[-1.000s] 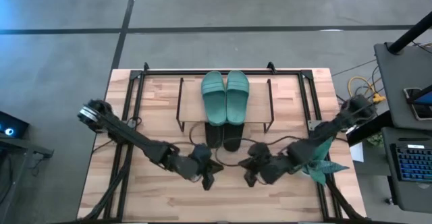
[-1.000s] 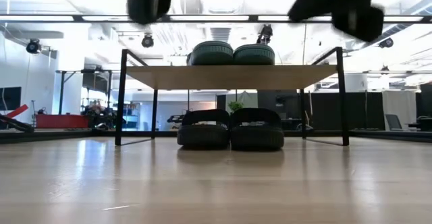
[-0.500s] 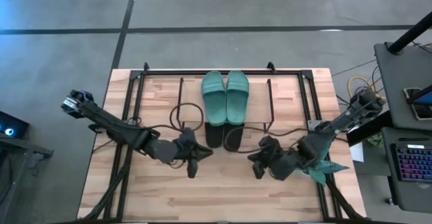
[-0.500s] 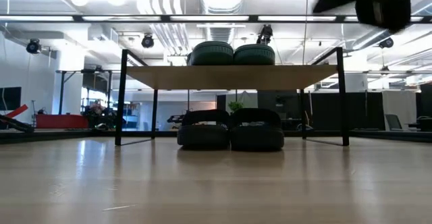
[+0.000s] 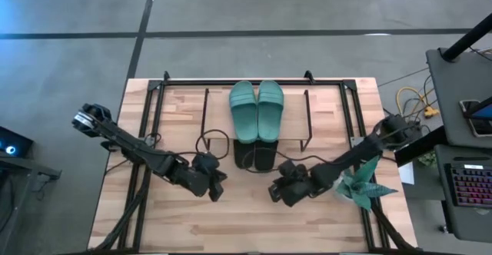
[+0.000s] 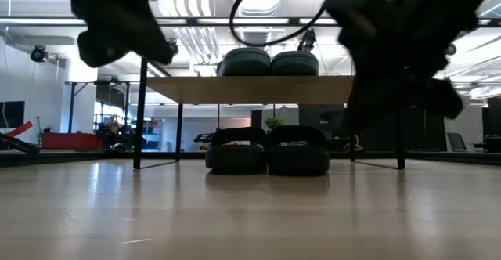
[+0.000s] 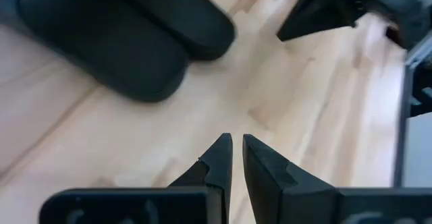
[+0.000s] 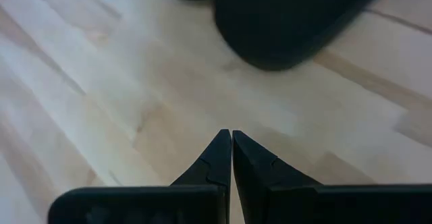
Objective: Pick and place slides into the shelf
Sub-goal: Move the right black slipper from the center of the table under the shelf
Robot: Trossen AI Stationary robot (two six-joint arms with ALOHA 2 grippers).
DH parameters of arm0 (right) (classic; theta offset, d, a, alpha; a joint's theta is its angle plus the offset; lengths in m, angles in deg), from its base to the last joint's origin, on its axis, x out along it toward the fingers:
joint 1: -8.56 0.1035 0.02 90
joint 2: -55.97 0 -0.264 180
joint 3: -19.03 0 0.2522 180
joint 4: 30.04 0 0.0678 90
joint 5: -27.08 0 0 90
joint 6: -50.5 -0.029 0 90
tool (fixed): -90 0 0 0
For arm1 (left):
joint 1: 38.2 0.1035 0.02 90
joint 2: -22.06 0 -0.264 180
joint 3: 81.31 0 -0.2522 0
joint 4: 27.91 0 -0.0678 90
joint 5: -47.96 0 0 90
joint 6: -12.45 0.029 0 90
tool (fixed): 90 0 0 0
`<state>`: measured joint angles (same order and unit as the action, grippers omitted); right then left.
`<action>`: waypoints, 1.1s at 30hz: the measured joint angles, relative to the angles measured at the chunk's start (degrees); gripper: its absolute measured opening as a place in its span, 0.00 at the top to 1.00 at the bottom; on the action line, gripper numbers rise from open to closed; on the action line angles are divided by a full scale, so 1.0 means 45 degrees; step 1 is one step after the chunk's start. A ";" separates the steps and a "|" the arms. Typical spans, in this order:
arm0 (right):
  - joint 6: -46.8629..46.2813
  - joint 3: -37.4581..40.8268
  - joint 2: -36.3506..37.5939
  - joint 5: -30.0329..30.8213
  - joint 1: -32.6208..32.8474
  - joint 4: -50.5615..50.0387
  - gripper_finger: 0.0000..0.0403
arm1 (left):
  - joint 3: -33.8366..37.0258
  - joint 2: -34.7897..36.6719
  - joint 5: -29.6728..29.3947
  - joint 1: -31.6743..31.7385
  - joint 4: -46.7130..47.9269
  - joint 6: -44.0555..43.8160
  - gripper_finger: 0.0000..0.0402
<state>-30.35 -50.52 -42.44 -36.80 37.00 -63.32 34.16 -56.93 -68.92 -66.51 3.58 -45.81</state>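
A pale wooden table (image 5: 323, 109) sits on grey concrete, with ceiling ducts and an open workspace beyond it. At upper centre, the shelf (image 5: 307, 120) carries two teal slides (image 5: 256, 109) on top and two black slides (image 6: 268, 150) beneath. Below it in the high view, the left gripper (image 5: 216, 190) and right gripper (image 5: 274, 193) hover pinched shut and empty.

Both arms low, fingers together.
Left gripper (image 5: 216, 187) at seven o'clock, right gripper (image 5: 277, 192) at five; both empty.
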 joint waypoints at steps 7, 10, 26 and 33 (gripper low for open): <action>0.0721 0.0000 -0.0078 -0.0459 -0.0814 0.0533 0.98 | 0.1206 0.0603 0.0053 0.0029 -0.0132 0.0020 0.95; 0.0731 -0.0002 -0.0111 -0.0428 -0.1046 0.0575 0.98 | 0.1715 0.0990 0.0049 0.0043 -0.0065 0.0051 0.95; 0.0008 -0.0010 -0.1482 -0.0669 -0.1563 0.2082 0.98 | 0.4117 0.3633 0.0068 0.0125 -0.0146 0.0029 0.95; 0.0431 -0.0010 -0.1486 -0.0503 -0.1937 0.2042 0.98 | 0.4582 0.4350 0.0062 0.0125 -0.0050 0.0121 0.95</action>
<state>-28.41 -50.56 -49.12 -39.06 28.28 -54.14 54.78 -37.35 -68.64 -65.95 3.35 -45.26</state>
